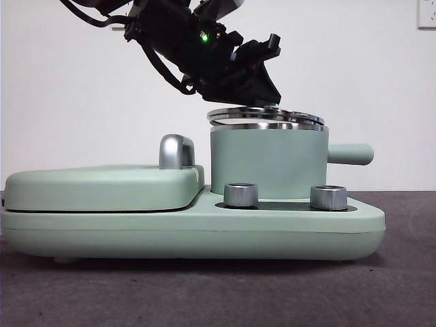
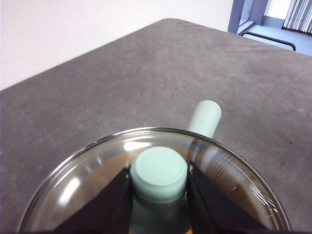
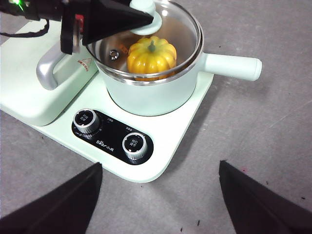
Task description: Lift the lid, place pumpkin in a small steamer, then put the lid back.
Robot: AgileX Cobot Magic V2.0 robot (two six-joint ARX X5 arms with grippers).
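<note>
The left gripper (image 2: 158,178) pinches the lid (image 1: 266,116) by its knob, tilted over the small steamer (image 1: 268,163) where the pumpkin (image 3: 151,54) sits, seemingly for reseating. The right gripper (image 3: 158,195) waits wide open, well back.

- Left gripper (image 1: 262,102): black angular housing, green indicator light, small red detail, looped black cables.
- Right gripper (image 3: 158,195): two broad, matte black wedge-shaped jaws.
</note>
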